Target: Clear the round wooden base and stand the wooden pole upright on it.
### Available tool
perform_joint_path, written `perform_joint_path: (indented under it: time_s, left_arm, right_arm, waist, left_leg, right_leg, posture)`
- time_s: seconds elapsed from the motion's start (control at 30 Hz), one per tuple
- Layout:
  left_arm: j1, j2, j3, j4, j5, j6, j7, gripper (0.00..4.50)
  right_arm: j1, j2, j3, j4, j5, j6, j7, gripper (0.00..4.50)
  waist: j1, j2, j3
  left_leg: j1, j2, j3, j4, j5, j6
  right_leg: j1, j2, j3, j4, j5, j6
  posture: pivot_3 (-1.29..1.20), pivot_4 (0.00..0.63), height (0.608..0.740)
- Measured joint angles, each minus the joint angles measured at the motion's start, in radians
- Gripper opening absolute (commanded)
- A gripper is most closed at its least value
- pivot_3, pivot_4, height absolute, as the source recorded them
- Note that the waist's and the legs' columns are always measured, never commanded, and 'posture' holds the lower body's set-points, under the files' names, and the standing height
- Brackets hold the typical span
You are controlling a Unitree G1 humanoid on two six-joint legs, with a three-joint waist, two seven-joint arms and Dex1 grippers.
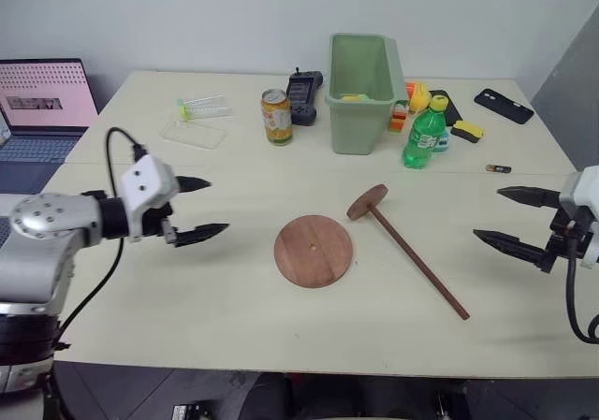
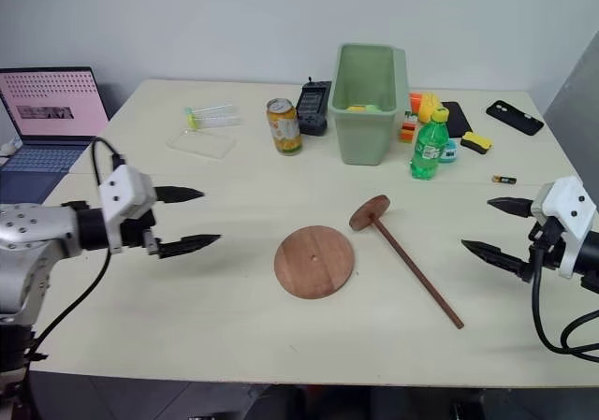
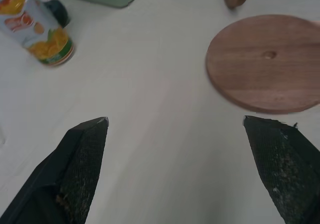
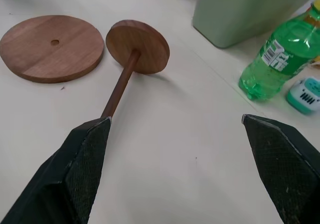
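1. On the pale table [image 1: 187,308], near its middle, the round wooden base [image 1: 314,251] lies flat with its small centre hole facing up, and nothing sits on it.
2. Just to the right of the base lies the wooden pole [image 1: 412,258] on its side, not touching the base; its disc end is toward the far side, close to the base's rim, and the thin rod runs toward the near right.
3. At the left, the left gripper [image 1: 198,210] hangs over the table, well apart from the base, with its 2 black fingers spread wide and nothing between them.
4. At the right, the right gripper [image 1: 510,217] is also above the table, apart from the pole, with its fingers wide open and empty.
5. Farther back stand a green bin [image 1: 363,93], an orange drink can [image 1: 276,117] to its left and a green bottle [image 1: 426,137] to its right.
6. A laptop [image 1: 42,107] with its screen on is at the far left.
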State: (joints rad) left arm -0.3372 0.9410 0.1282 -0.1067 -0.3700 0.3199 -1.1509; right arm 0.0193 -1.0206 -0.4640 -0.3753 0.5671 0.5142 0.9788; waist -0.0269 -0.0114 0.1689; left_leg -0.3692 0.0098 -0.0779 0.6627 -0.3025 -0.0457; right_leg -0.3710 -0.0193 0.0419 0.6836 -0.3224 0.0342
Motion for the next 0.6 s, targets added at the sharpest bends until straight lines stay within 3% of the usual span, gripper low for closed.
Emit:
perform_joint_path:
  time_s: [0.1,0.33,0.47,0.6]
  left_arm:
    - [-0.048,-0.053,-0.073,-0.083,-0.026,0.024,-0.012,4.50]
    - [-0.081,-0.069,-0.174,-0.133,-0.037,0.030,-0.069,4.50]
    - [-0.103,-0.095,-0.254,-0.132,0.001,-0.013,-0.104,4.50]
    - [-0.129,-0.133,-0.291,-0.131,0.042,-0.050,-0.103,4.50]
  right_arm:
    - [-0.014,0.009,0.018,-0.092,0.051,0.128,-0.077,4.38]
    - [-0.104,0.008,0.079,-0.228,0.201,0.408,-0.230,4.38]
    - [-0.271,0.004,0.178,-0.290,0.328,0.643,-0.355,4.38]
    - [-0.503,0.091,0.315,-0.244,0.361,0.900,-0.503,4.38]
  waist:
    - [0.000,0.000,0.000]
    - [-0.005,0.000,0.000]
    - [-0.003,0.000,0.000]
    - [-0.003,0.000,0.000]
  left_leg:
    - [-0.001,0.000,-0.001,0.001,0.000,0.000]
    - [-0.001,0.000,-0.001,0.000,0.000,0.000]
    - [-0.002,0.000,-0.001,0.002,0.000,0.000]
    - [-0.005,-0.001,-0.002,0.002,0.000,0.000]
  right_leg:
    - [0.000,0.000,0.000,0.000,0.000,0.000]
    - [-0.001,0.002,0.000,0.000,0.000,0.000]
    - [-0.001,0.002,0.000,0.000,0.000,0.000]
    - [-0.003,0.002,-0.001,0.000,0.000,0.000]
  posture:
    - [0.00,0.150,0.740]
    - [0.00,0.150,0.740]
    - [0.00,0.150,0.740]
    - [0.00,0.150,0.740]
